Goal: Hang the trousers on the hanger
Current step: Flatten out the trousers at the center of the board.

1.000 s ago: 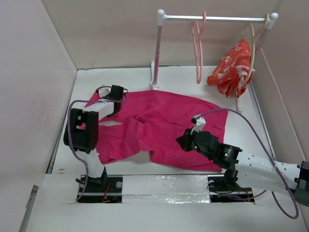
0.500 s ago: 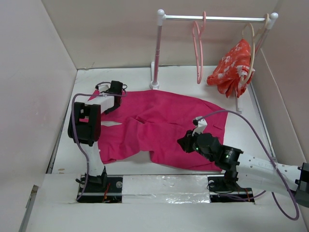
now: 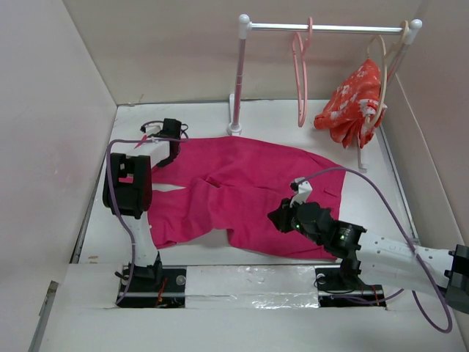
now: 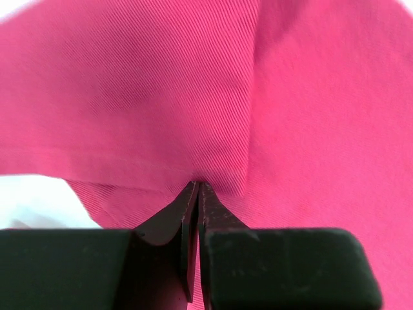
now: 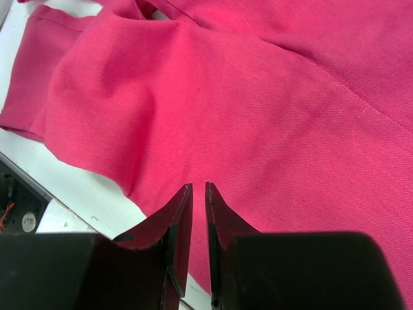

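Magenta trousers (image 3: 242, 183): spread over the middle of the white table (image 3: 205, 121), rumpled in places, reaching from the far left to the near right. Well apart from the hanger (image 3: 301, 110).

Salmon-pink hanger: hooked on the rail (image 3: 330, 28) at the far side, bare, hanging straight down. Further right on the same rail: beige hanger (image 3: 382, 73) with a red-orange floral garment (image 3: 355, 99) draped on it.

At the far left edge of the trousers, left gripper (image 3: 165, 152): jaws pressed together on a pinch of the cloth. In its wrist view: creases fanning out from the fingertips, a patch of bare table at the lower left.

Low over the near right part of the trousers, right gripper (image 3: 275, 216): pointing left, close to the near hem. Jaws nearly together, only a thin slit between the tips, no cloth seen inside it. The tips do not touch the cloth. In the right wrist view: smooth pink cloth beyond the fingers, with the trousers' near edge and white table at the lower left.
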Robot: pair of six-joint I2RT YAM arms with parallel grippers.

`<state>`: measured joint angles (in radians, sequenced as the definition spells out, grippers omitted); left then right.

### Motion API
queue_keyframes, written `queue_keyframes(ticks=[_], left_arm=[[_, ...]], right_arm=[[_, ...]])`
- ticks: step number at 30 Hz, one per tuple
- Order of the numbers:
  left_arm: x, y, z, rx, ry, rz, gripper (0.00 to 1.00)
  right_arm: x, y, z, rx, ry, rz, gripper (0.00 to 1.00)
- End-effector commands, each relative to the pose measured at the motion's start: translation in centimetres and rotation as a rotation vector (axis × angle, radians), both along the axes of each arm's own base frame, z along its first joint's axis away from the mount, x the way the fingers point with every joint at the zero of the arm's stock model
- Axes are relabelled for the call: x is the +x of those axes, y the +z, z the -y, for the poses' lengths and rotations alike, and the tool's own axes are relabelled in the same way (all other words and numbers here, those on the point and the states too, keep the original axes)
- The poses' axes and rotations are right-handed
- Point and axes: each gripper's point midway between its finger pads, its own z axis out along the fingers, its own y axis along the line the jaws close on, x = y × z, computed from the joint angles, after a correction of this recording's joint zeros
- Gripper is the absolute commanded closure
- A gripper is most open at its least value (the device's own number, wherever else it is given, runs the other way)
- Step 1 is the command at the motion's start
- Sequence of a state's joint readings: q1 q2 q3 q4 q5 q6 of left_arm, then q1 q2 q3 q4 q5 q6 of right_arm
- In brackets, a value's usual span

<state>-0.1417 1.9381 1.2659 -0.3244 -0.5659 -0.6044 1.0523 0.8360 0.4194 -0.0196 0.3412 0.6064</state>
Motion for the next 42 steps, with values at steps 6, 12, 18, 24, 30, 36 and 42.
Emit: queue_keyframes(ticks=[6,12,18,24,30,36,42], left_arm=[[2.5,7.7,-4.5,0.082,0.039,0.111,1.0],[3.2,4.5,-0.7,-0.036,-0.163,0.023,0.82],[2.7,2.4,1.3,-0.081,-0.256,-0.054,0.7],[2.4,1.7,0.8,-0.06,-0.235,-0.072,0.64],[1.8,0.5,-0.2,-0.013,-0.192,-0.111,0.73],[1.4,-0.5,-0.6,0.006,-0.184,-0.158,0.85],[2.5,3.1,-1.2,0.015,-0.151,-0.056,1.0]], right_arm=[[0.9,-0.1,0.5,0.025,-0.057,0.009,0.8],[1.3,0.5,0.2,0.038,-0.054,0.031,0.8],[1.4,-0.3,0.0,0.004,-0.054,0.007,0.8],[1.2,-0.5,0.0,0.009,-0.049,0.005,0.8],[1.0,-0.5,0.5,0.019,-0.049,0.011,0.8],[1.1,-0.5,0.9,0.021,-0.059,0.012,0.8],[1.2,-0.8,1.1,0.014,-0.063,0.008,0.8]])
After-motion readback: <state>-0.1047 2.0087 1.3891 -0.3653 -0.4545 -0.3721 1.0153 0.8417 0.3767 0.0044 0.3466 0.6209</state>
